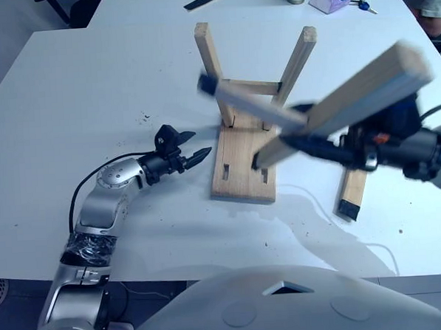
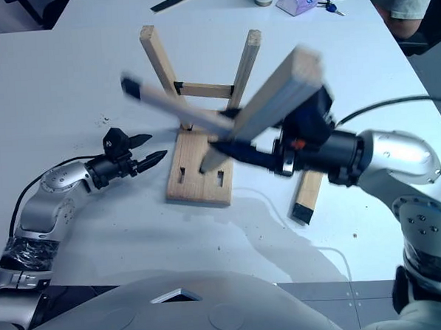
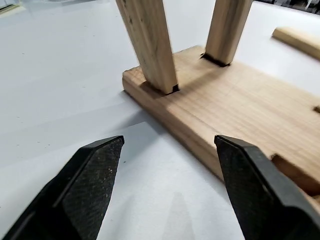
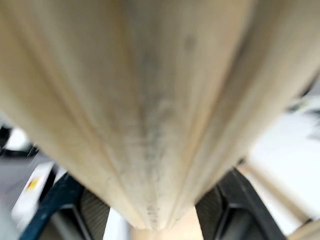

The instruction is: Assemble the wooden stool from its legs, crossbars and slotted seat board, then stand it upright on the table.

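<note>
My right gripper (image 1: 330, 146) is clenched on a leg (image 1: 371, 83), held tilted in the air above the seat board (image 1: 240, 185); the board lies flat mid-table (image 1: 91, 90), with two legs (image 1: 208, 51) standing in its far slots; the left gripper (image 1: 197, 144) is released, just left of the board. I think the leg must come upright over a near slot (image 1: 226, 168), then go down slowly; the left fingers could steady the board edge.
</note>
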`<state>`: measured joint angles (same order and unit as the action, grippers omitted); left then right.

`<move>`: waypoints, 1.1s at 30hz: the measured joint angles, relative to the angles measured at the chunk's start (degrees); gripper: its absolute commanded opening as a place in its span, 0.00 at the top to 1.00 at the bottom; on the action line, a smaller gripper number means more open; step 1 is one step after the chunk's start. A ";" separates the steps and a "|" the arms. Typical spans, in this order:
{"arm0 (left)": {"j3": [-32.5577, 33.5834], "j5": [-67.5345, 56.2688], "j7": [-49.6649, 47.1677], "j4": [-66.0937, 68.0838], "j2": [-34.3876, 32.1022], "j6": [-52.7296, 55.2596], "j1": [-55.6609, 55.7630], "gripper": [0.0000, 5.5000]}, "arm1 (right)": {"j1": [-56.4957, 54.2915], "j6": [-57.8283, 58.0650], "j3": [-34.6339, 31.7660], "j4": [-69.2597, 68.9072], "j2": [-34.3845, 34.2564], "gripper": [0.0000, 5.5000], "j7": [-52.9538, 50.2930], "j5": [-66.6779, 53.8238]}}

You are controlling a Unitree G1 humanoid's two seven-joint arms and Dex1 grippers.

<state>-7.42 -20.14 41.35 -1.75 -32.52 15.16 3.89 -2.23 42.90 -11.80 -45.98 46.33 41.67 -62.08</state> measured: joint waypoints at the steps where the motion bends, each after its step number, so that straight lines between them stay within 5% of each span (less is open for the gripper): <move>1: -0.47 1.43 0.12 0.63 0.23 -1.29 0.03 0.39 | 1.15 -0.52 0.74 0.12 0.53 0.63 1.36 1.80; 8: -3.99 10.14 1.19 6.06 1.51 -9.68 -0.07 0.39 | 1.65 -5.24 5.52 6.17 -0.53 0.63 5.85 10.41; 22: -4.66 10.99 4.96 5.73 2.80 -9.90 -0.34 0.39 | 4.03 -14.61 9.75 15.33 -5.26 0.63 8.81 22.14; 33: -4.63 11.68 7.11 5.86 2.73 -9.68 -0.16 0.39 | 6.69 -27.42 13.95 14.90 -1.89 0.63 16.41 31.79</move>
<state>-12.05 -8.46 48.46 4.11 -29.79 5.49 3.73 4.46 15.48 2.15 -31.08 44.45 58.08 -30.29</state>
